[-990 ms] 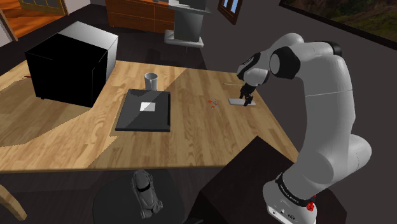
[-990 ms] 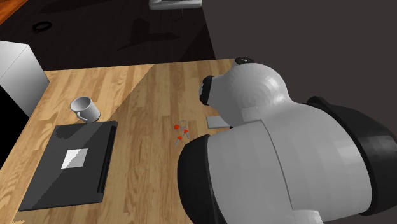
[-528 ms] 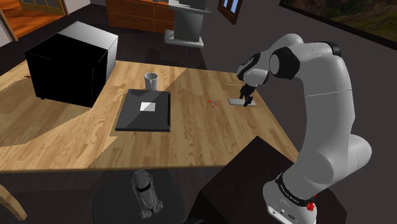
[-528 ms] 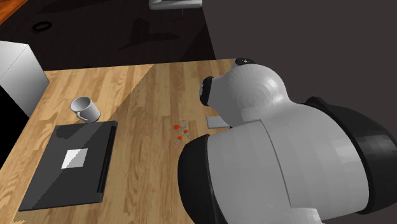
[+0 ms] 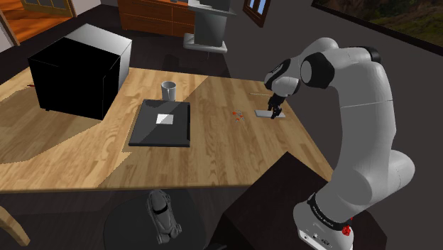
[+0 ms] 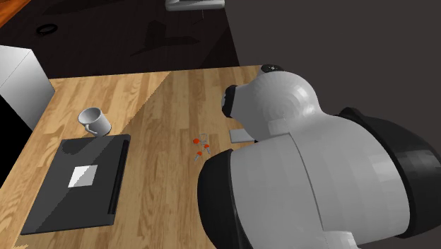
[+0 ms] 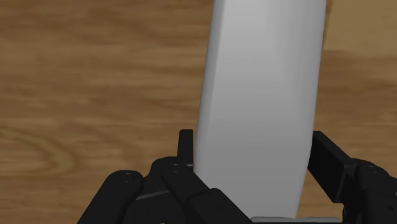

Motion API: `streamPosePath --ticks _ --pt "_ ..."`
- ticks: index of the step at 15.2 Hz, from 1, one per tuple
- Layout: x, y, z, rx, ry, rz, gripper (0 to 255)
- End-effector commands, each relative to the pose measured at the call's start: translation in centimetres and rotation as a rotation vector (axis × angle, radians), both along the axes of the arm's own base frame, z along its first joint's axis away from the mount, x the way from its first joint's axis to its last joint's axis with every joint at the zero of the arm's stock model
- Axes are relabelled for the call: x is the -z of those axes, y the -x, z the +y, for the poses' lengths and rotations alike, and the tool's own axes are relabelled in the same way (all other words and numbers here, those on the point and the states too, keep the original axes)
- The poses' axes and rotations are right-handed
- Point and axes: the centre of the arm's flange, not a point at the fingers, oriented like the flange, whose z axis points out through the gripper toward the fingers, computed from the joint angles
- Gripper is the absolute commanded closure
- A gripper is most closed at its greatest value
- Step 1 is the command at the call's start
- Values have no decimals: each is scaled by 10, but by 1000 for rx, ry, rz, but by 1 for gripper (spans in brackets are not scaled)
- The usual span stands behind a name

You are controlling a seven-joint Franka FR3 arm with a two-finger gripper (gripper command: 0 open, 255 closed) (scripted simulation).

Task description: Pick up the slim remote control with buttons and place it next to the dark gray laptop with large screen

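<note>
The pale grey remote control [image 7: 261, 108] lies flat on the wooden table [image 5: 213, 156], near the edge at the shoulder view's right. The black gripper [image 7: 251, 141] is right down on it, one finger against each long side, pinching the slab between them. Just beside it, some small red bits [image 5: 236, 113]. Well off toward the shoulder view's left sits the closed dark grey laptop [image 5: 162, 122], with a grey mug [image 5: 168, 90] just beyond it.
</note>
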Motion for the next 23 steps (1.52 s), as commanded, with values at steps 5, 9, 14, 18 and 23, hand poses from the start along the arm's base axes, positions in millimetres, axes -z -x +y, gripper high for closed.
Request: streamPosePath --ticks 5,9,14,18,23 --pt "-10 0 0 0 0 0 255" --pt "-32 0 0 0 0 0 255" --pt "-58 0 0 0 0 0 255" --pt "-79 0 0 0 0 0 255" --pt "-95 -2 13 0 0 0 255"
